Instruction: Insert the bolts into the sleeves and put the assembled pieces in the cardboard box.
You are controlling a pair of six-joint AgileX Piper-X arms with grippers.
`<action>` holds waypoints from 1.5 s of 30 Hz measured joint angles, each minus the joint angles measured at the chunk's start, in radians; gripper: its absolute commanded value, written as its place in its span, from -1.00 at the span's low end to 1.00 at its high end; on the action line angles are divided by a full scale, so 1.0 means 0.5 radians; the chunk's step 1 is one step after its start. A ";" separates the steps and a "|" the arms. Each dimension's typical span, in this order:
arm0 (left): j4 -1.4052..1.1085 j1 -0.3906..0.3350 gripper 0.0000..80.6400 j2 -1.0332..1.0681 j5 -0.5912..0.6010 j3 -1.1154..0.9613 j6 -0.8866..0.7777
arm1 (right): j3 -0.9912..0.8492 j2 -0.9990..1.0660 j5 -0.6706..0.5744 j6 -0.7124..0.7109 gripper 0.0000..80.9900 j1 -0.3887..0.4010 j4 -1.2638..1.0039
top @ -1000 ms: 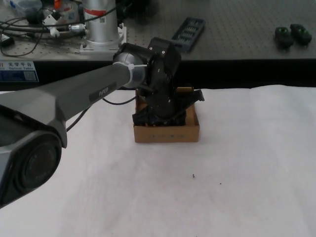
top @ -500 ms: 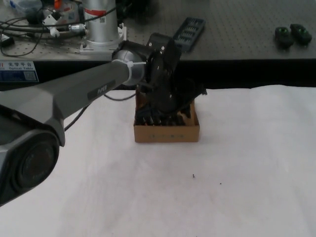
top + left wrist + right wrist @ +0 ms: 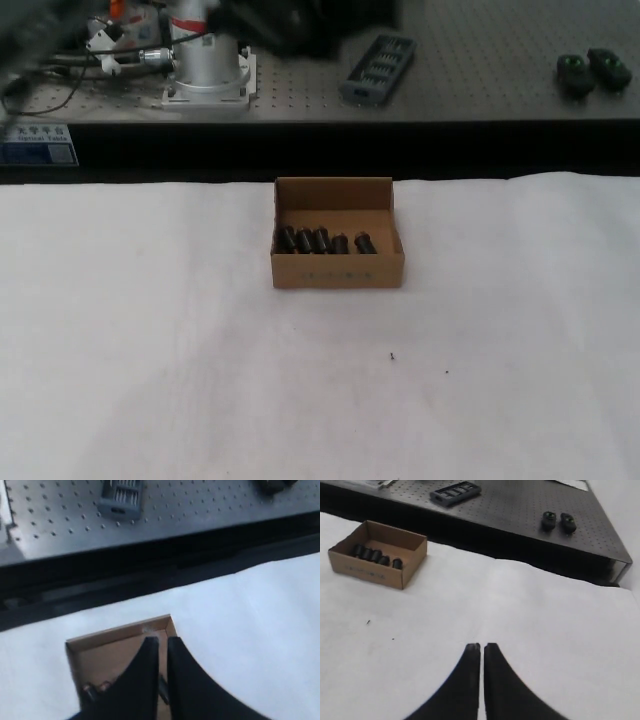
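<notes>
The cardboard box (image 3: 338, 272) stands on the white cloth near the bench's far edge. Several dark assembled pieces (image 3: 322, 241) lie in a row inside it. In the left wrist view my left gripper (image 3: 161, 641) hovers above the box (image 3: 120, 632), its fingers shut with nothing between them; a few pieces (image 3: 92, 690) show beside the fingers. My right gripper (image 3: 481, 646) hangs shut and empty over bare cloth, well away from the box (image 3: 370, 570) and its pieces (image 3: 375, 555).
Behind the cloth runs a dark perforated bench (image 3: 480, 60) with a black slotted tray (image 3: 378, 66), two small black-and-green parts (image 3: 593, 70) and a metal post (image 3: 205, 45). White cloth (image 3: 320, 400) spreads wide around the box.
The arm that stood over the box has pulled up and away to the top left of the high view. The box and the row of pieces inside now show unobstructed.
</notes>
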 measured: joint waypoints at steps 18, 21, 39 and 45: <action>-1.432 0.105 -0.92 -1.479 0.074 2.227 0.193 | 0.589 0.006 -1.018 -0.464 -0.93 0.000 -0.505; -1.761 0.105 -0.92 -1.889 0.078 2.737 0.251 | 0.738 0.006 -1.222 -0.576 -0.93 0.000 -0.773; -1.902 0.105 -0.92 -2.900 0.012 3.717 0.260 | 0.958 0.009 -1.220 -0.618 -0.93 0.000 -1.102; -1.902 0.105 -0.92 -2.900 0.005 3.825 0.260 | 0.958 -0.094 -1.220 -0.618 -0.93 -0.103 -1.106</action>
